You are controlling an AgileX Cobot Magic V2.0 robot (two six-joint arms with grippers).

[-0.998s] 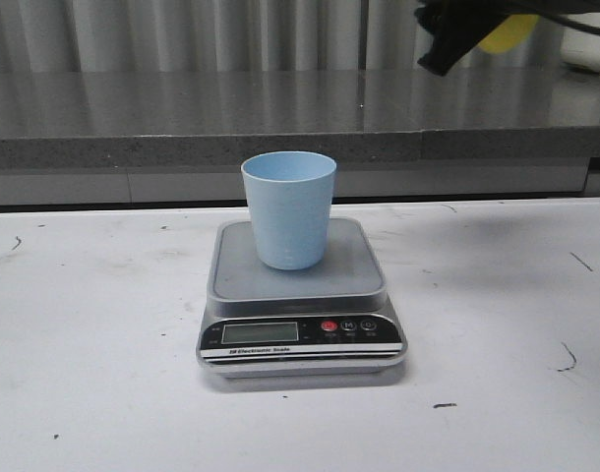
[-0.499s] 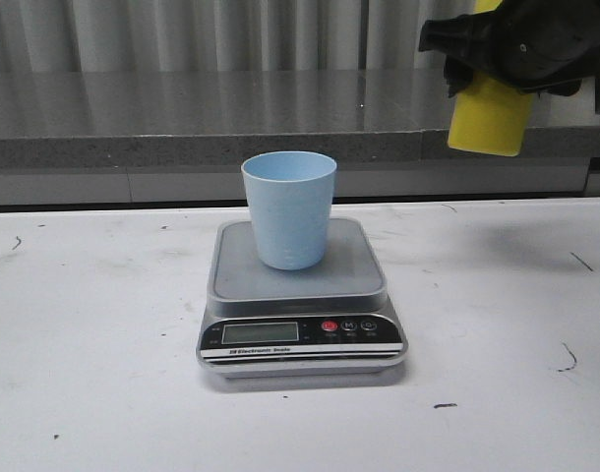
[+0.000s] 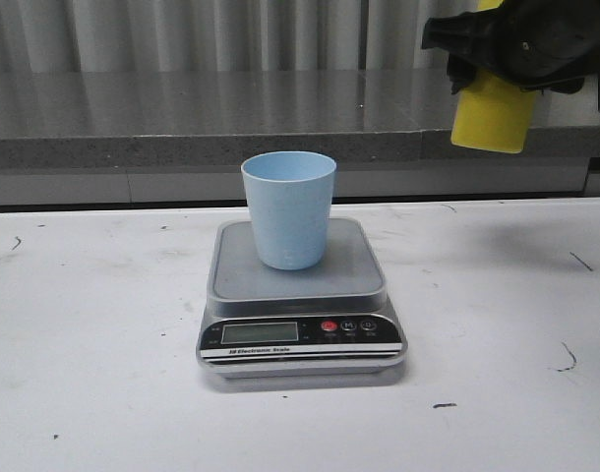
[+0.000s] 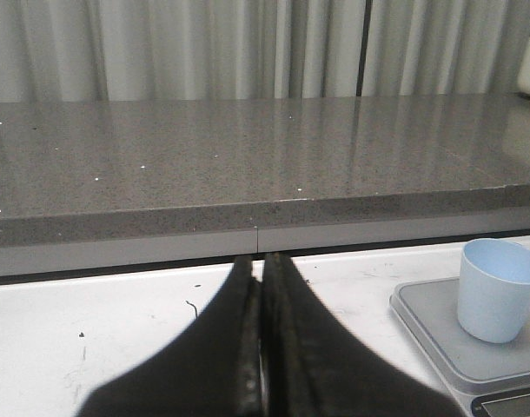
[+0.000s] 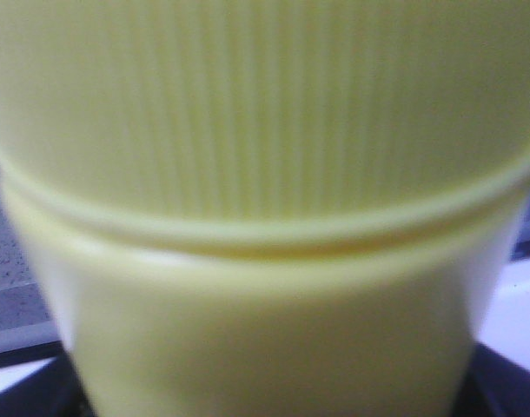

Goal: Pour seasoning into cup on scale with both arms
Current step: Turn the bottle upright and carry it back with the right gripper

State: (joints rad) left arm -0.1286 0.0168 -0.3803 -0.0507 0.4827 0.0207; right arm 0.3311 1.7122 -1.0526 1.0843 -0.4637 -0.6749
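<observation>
Below and to the left of the right gripper (image 3: 516,54), by which the upright yellow plastic squeeze bottle (image 3: 491,116) is clamped aloft, the pale blue tapered cup (image 3: 289,208) is shown standing on the silver-grey scale (image 3: 300,295), the left gripper (image 4: 261,347) pressed together.

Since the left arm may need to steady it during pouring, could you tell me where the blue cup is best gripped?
Probably around the upper wall of the cup, just under the rim, coming in level from the robot's left. It stands upright on the scale and tapers downward, so a higher grip resists slipping; that side is free, while the bottle hangs up right.
</observation>
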